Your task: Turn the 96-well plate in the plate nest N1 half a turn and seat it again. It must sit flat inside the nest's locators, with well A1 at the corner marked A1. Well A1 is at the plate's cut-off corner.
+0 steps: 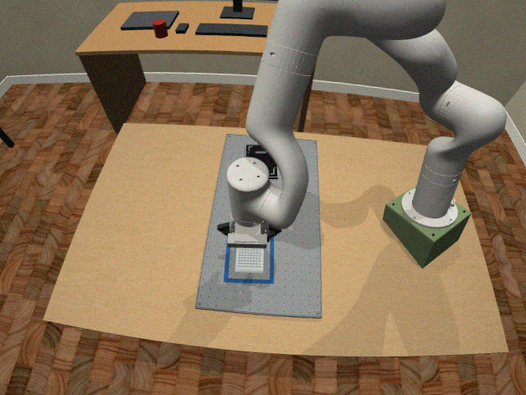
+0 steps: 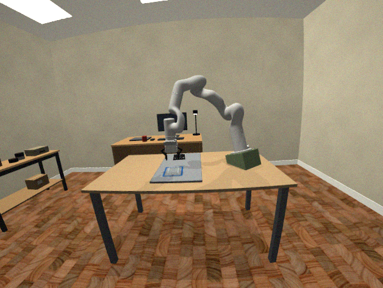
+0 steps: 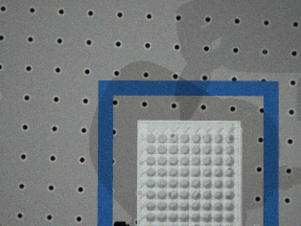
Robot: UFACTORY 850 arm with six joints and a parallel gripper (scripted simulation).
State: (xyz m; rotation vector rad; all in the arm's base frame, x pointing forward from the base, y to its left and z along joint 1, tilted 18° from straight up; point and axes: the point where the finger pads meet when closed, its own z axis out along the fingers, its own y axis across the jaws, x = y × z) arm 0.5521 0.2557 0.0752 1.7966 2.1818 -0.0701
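The white 96-well plate [image 1: 250, 259] [image 2: 174, 171] [image 3: 189, 177] lies flat on the grey perforated board [image 1: 297, 275] [image 2: 191, 173] [image 3: 48, 96], inside a blue marked rectangle [image 1: 248, 279] [image 2: 173, 175] [image 3: 187, 88]. The black plate nest N1 [image 1: 271, 170] [image 2: 180, 157] sits at the far end of the board, partly hidden by the arm; no plate shows in it. My gripper [image 1: 248, 238] [image 2: 172, 156] is open and empty. It hangs a short way above the far edge of the plate, clear of it. I cannot make out the plate's cut-off corner.
The arm's green base block [image 1: 420, 242] [image 2: 244, 158] stands at the table's right. The arm's elbow arches over the far half of the board. A desk [image 1: 127, 42] with a red cup and keyboard stands behind the table.
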